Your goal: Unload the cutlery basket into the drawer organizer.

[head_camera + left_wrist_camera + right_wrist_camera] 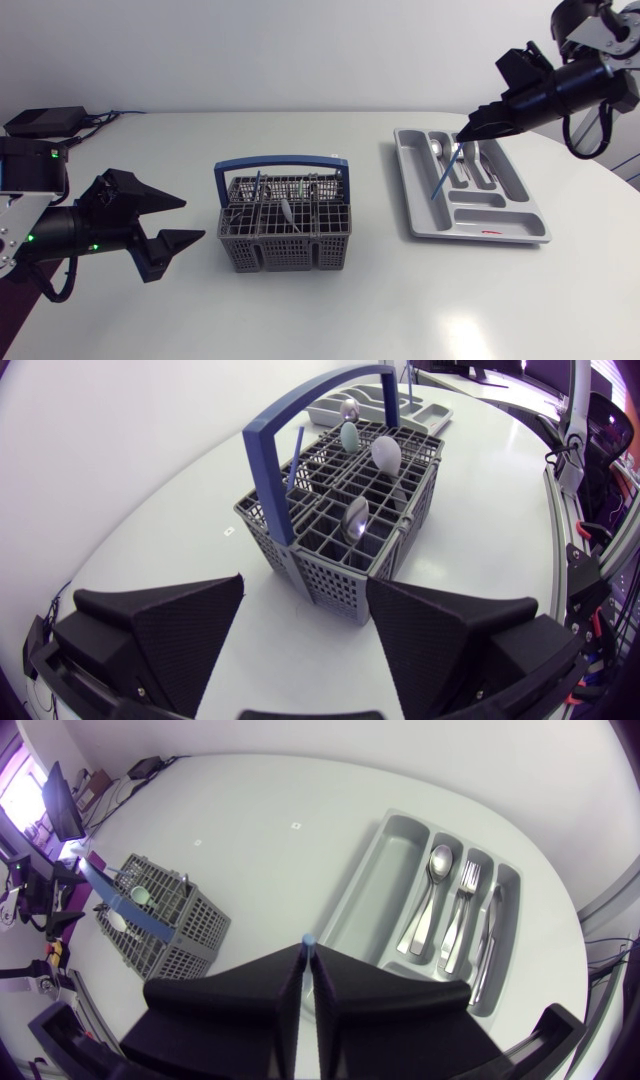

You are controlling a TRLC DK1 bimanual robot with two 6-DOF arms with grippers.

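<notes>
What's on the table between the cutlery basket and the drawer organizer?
Nothing; the head view shows only bare table between the basket and the organizer.

Bright, even overhead light leaves soft, faint shadows beneath the basket [283,242] and a pale sheen on the table [450,330].

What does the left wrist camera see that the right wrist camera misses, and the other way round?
Only the left wrist view shows the left gripper up close, open, with the cutlery basket just ahead. Only the right wrist view shows the right gripper, shut on a thin blue utensil, and the fork and knife lying in the drawer organizer. Both show the basket and the organizer.
</notes>
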